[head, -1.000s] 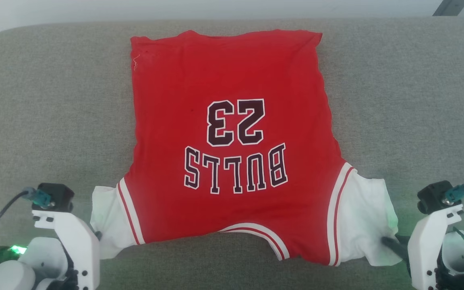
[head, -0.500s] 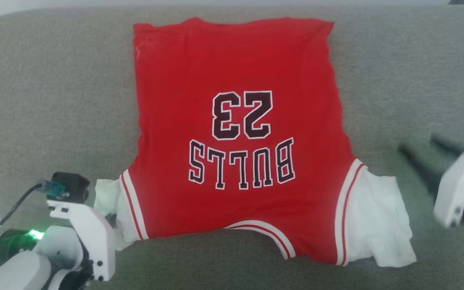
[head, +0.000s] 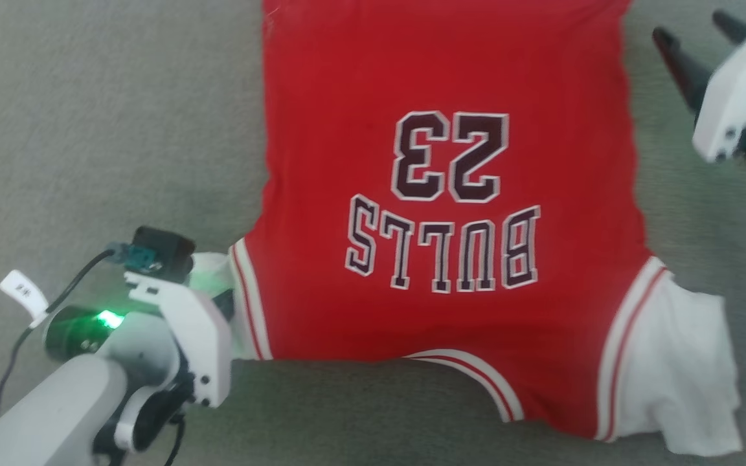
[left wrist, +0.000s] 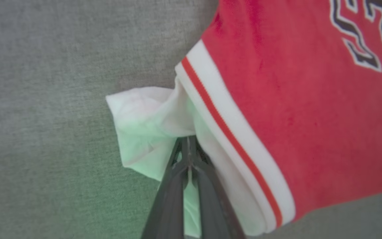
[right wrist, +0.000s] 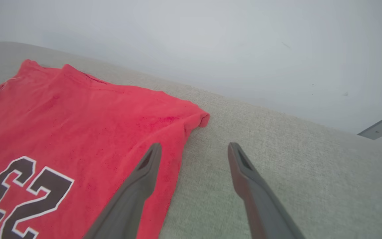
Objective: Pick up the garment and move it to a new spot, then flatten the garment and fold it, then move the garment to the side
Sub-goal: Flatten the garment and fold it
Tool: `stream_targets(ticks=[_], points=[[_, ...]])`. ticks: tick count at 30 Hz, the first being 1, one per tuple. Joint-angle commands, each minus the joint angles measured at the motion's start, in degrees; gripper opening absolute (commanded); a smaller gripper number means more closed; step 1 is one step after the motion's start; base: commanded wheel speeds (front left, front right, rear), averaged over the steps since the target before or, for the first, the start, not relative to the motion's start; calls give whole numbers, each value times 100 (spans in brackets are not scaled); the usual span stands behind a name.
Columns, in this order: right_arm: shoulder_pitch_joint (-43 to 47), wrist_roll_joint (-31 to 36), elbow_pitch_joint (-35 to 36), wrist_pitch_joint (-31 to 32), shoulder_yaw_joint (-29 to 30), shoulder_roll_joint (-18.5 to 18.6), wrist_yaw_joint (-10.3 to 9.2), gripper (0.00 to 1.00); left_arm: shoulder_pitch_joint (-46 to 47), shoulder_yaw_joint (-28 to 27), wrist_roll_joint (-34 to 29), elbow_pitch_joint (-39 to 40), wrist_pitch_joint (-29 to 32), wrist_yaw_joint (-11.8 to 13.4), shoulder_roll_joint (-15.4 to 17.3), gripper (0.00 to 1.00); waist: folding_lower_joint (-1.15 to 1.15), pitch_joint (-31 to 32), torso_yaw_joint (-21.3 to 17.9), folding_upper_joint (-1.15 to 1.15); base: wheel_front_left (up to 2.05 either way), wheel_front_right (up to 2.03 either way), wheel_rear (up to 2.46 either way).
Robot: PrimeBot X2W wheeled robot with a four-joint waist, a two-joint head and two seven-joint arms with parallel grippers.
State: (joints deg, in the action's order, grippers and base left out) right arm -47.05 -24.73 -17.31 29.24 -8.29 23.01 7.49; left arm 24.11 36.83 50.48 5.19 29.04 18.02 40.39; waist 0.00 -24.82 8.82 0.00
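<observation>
On a grey cushion [head: 88, 129] with bare room on both sides, the jersey [head: 451, 194] lies flat as the left claw [left wrist: 188, 142] pinches its white near corner and the right claw [right wrist: 194, 149] hangs spread over its right edge.

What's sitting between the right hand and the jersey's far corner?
Nothing: in the right wrist view, only bare grey cushion lies between the open right hand and the far corner of the jersey.

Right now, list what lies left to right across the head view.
Left tool, shut on the garment's white edge → "BULLS" lettering → right tool, open.
</observation>
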Motion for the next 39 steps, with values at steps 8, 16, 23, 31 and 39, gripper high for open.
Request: stream_targets(ticks=[8,16,23,31,39], points=[[-1516,90,-1984,246,-365,-3,1,100,475,260,-105,-543,-137,-346,-513,0,0,-571,677,0,0,0,0],[-2375,256,-3628,1081,-407,-67,1,100,705,405,-111,-1129,-264,-611,-838,0,0,-766,983,0,0,0,0],[-2481,422,-4240,1664,-782,-121,1,0,793,422,-75,-1492,-381,-733,-956,0,0,-748,1022,0,0,0,0],[-2445,80,-3794,1554,-1351,4,0,0,660,276,15,-1755,-524,-771,-777,0,0,-463,691,0,0,0,0],[-1712,-945,-2285,1658,-1965,501,0,0,530,94,103,-1529,-456,-648,-415,0,0,-10,63,0,0,0,0]])
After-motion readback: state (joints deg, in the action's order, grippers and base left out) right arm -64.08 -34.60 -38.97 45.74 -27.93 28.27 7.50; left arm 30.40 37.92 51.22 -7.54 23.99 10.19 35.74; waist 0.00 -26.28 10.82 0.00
